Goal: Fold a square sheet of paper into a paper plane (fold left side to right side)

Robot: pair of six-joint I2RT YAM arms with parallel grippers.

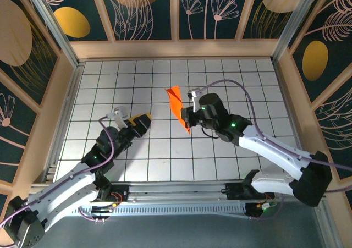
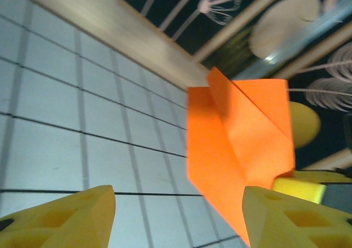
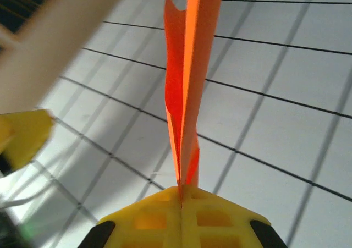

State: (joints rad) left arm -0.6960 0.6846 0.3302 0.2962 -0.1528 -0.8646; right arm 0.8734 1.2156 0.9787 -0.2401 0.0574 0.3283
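While right end effector [image 1: 186,119] pinches paper plane [image 1: 176,103], tiled table [image 1: 154,154] lies beneath

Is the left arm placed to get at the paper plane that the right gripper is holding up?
Probably yes. The left gripper is open and faces the paper plane, with just bare tiles between them. The right gripper pinches one end, leaving the rest free.

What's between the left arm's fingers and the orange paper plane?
Nothing; the top view shows bare tiles between the left fingers and the paper plane.
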